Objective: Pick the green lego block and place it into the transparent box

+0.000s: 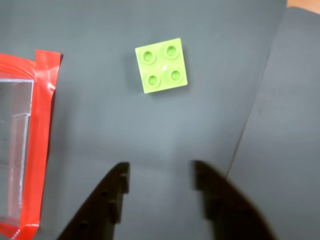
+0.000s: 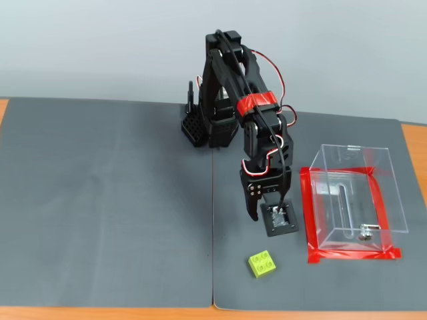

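Observation:
The green lego block (image 1: 161,65) (image 2: 262,264) lies studs-up on the dark grey mat, near the front edge in the fixed view. My gripper (image 1: 160,177) (image 2: 265,217) hovers above the mat just behind the block, open, with nothing between its black fingers. In the wrist view the block sits ahead of the fingertips, clear of both. The transparent box (image 2: 353,193) (image 1: 15,145) stands to the right of the gripper in the fixed view, on a square of red tape, and shows at the left edge of the wrist view.
Red tape (image 2: 347,255) (image 1: 42,125) frames the box's base. A seam (image 2: 212,220) runs between two mat halves. The arm's base (image 2: 207,127) stands at the back. Orange table edge (image 2: 413,147) shows at the right.

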`<state>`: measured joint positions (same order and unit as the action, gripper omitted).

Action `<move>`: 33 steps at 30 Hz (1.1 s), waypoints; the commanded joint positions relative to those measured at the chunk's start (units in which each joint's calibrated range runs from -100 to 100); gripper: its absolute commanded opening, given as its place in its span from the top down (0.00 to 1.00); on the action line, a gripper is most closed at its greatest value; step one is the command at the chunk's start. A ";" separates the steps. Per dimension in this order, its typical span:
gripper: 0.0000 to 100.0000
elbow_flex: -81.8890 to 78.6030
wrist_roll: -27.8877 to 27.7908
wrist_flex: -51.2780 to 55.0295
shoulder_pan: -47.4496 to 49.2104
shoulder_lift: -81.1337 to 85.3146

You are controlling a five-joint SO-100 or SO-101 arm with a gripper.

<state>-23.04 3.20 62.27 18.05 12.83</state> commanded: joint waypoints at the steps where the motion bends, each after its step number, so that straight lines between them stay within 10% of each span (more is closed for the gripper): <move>1: 0.73 5.80 -0.20 -0.64 0.56 -2.70; 33: 0.60 20.55 -7.29 -7.58 1.68 -26.52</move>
<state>-5.52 -3.88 55.25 19.90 -13.85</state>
